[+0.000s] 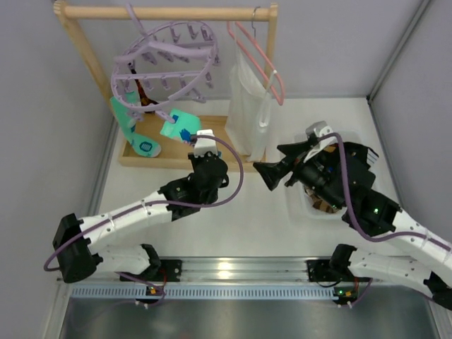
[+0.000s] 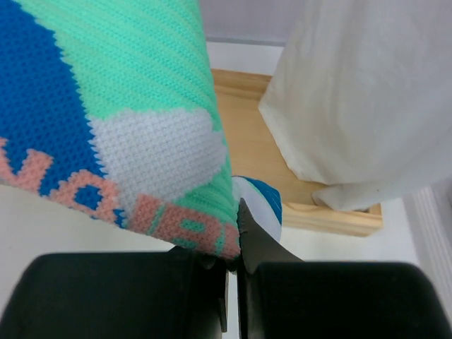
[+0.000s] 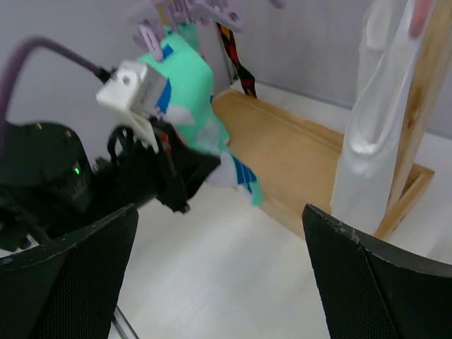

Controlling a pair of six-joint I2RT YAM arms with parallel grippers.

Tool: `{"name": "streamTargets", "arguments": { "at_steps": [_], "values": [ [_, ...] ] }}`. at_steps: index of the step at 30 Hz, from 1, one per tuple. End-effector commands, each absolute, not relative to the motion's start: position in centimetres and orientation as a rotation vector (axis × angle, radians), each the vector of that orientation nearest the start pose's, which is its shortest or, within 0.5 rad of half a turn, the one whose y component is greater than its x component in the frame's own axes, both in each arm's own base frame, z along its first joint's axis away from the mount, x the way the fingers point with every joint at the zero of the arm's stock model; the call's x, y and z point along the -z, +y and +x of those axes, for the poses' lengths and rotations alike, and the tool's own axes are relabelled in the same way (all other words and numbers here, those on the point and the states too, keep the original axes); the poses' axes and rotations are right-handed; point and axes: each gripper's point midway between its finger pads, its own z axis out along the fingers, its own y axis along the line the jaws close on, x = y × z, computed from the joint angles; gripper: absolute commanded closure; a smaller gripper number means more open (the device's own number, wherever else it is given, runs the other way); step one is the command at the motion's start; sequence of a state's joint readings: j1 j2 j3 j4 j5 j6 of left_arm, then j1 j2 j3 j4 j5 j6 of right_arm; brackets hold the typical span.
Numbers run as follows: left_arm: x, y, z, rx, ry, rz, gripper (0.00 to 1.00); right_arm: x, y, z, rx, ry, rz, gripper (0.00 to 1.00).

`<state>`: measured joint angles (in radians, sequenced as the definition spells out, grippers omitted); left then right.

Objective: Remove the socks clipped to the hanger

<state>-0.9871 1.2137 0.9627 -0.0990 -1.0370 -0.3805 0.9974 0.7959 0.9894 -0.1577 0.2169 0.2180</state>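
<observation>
The round lavender plastic hanger, a spoked ring with many small clips, hangs tilted from the top rail of a wooden rack at the back left of the table. Two teal knitted socks hang from its clips. The left teal sock drops toward the rack's base board. The right teal sock, marked blue, white and pink, is drawn toward the left gripper. A red-orange-black patterned sock hangs behind them under the ring.

The left arm stretches low across the table, its fingers pressed together on the right teal sock's lower edge. The right arm is folded at the right. The right gripper faces the rack with fingers spread wide and nothing between them.

Just right of the pinched sock hangs a white sleeveless garment on a thin pink hanger. Beneath the right arm sits a clear plastic tray holding something brown, mostly hidden.
</observation>
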Motion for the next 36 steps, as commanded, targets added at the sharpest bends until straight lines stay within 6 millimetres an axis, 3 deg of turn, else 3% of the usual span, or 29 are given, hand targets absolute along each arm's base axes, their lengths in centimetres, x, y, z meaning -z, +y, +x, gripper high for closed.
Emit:
{"name": "streamTargets", "arguments": {
  "at_steps": [1, 2, 4, 5, 7, 9, 10, 11, 13, 14, 15, 16, 17, 19, 20, 22, 26, 31, 36],
  "values": [
    [-25.3, -20.7, 29.2, 0.042, 1.766, -0.143, 1.0, -42.5, 23.1, 19.7, -0.772, 1.459, -0.374, 0.06],
    [-24.9, -20.9, 29.1, 0.045, 1.775, -0.135, 1.0, -44.5, 22.8, 19.5, -0.781, 1.427, -0.366, 0.06],
    [-23.8, -21.2, 29.1, 0.038, 1.794, -0.133, 1.0, -44.5, 23.8, 20.1, -0.747, 1.456, -0.412, 0.07],
    [-23.6, -21.3, 29.2, 0.035, 1.799, -0.131, 1.0, -45.7, 24.6, 20.6, -0.742, 1.457, -0.427, 0.07],
    [-23.2, -21.7, 29.3, 0.018, 1.804, -0.124, 1.0, -45.6, 25.9, 21.1, -0.71, 1.501, -0.486, 0.08],
    [-22.6, -22.2, 29.4, -0.021, 1.806, -0.107, 1.0, -46.8, 27.9, 22.5, -0.684, 1.523, -0.514, 0.1],
    [-22.5, -22.5, 29.4, -0.028, 1.808, -0.098, 1.0, -46.0, 28.4, 23.1, -0.642, 1.57, -0.534, 0.11],
    [-22.3, -23.0, 29.7, -0.041, 1.81, -0.091, 1.0, -47.1, 29.8, 24.1, -0.621, 1.573, -0.536, 0.11],
    [-22.1, -23.8, 29.7, -0.035, 1.817, -0.074, 1.0, -46.5, 30.6, 25.4, -0.518, 1.623, -0.562, 0.11],
    [-21.9, -24.4, 29.9, -0.041, 1.82, -0.066, 1.0, -46.9, 32.5, 26.1, -0.502, 1.63, -0.579, 0.11],
    [-21.9, -24.7, 30.0, -0.045, 1.822, -0.057, 1.0, -46.8, 33.1, 26.7, -0.464, 1.638, -0.59, 0.12],
    [-22.0, -24.7, 30.1, -0.057, 1.818, -0.057, 1.0, -48.7, 33.0, 27.2, -0.442, 1.614, -0.55, 0.12],
    [-22.0, -25.2, 30.4, -0.066, 1.816, -0.053, 1.0, -46.4, 34.8, 28.0, -0.384, 1.663, -0.592, 0.12],
    [-22.1, -25.3, 30.7, -0.108, 1.809, -0.031, 1.0, -46.0, 35.4, 28.9, -0.267, 1.655, -0.611, 0.11],
    [-22.0, -25.5, 30.9, -0.136, 1.806, -0.021, 1.0, -45.4, 36.8, 29.3, -0.234, 1.655, -0.621, 0.11],
    [-22.7, -25.9, 31.2, -0.149, 1.795, -0.017, 1.0, -45.5, 36.8, 30.0, -0.15, 1.642, -0.606, 0.1],
    [-23.0, -26.4, 31.6, -0.164, 1.788, -0.011, 1.0, -43.7, 38.1, 32.0, -0.009, 1.628, -0.628, 0.1],
    [-23.0, -27.5, 32.0, -0.176, 1.787, 0.011, 1.0, -44.1, 39.7, 33.0, -0.001, 1.585, -0.631, 0.11],
    [-22.5, -28.2, 32.0, -0.179, 1.79, 0.021, 1.0, -43.2, 41.7, 33.8, 0.012, 1.556, -0.677, 0.14]
  ]
}}
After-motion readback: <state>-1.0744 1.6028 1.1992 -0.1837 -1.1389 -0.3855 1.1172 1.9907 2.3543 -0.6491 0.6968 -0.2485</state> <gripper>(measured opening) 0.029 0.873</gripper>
